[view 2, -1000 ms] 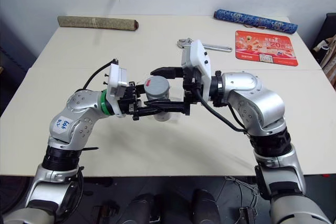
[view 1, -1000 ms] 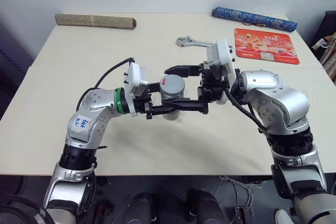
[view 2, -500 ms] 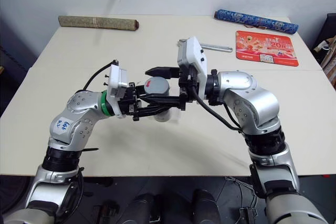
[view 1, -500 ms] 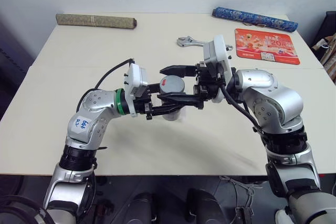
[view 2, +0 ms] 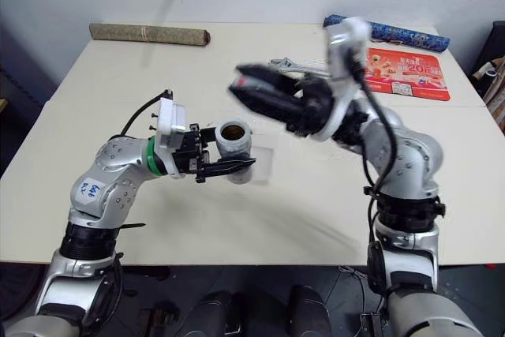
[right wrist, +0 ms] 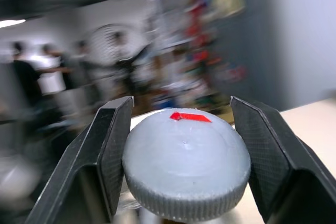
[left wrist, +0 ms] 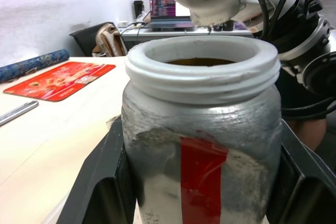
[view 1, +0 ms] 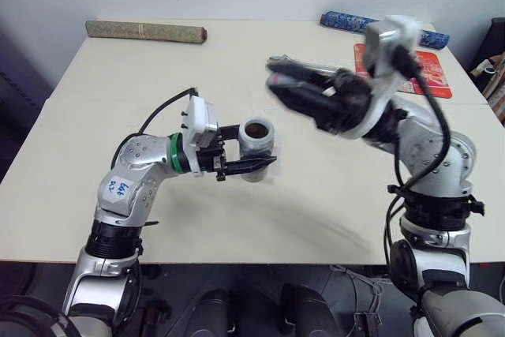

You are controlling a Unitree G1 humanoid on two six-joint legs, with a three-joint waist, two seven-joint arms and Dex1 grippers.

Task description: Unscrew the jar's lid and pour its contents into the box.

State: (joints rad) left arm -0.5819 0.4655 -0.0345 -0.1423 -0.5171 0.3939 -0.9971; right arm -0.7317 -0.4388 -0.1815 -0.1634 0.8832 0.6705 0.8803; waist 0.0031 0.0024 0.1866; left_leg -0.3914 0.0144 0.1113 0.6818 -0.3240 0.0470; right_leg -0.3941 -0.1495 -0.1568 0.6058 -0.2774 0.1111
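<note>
Holding the jar [view 1: 256, 147] above the bench [view 1: 237, 219], the left pincer [view 1: 251, 165] is clamped shut on the jar's body, one finger on each side, as the left wrist view shows plainly. The jar stands upright with its mouth open, and the brown contents [view 1: 256, 129] show inside the neck. So the unscrewing step looks done: the lid [right wrist: 186, 163] is off and sits squeezed between the fingers [right wrist: 113, 150] of the right pincer [view 2: 252, 84], which is closed on it and held up in the air to the right of the jar and apart from it.

What remains, by my reading, is the pour. That calls for carrying the open jar over the box and tipping it until the pellets slide out; the lid needs only to be kept clear or set down. I can pick out the clear box on the bench, just to the right of the jar. Farther back on the bench lie a wrench [view 1: 300, 63] and a red card [view 1: 430, 69].
</note>
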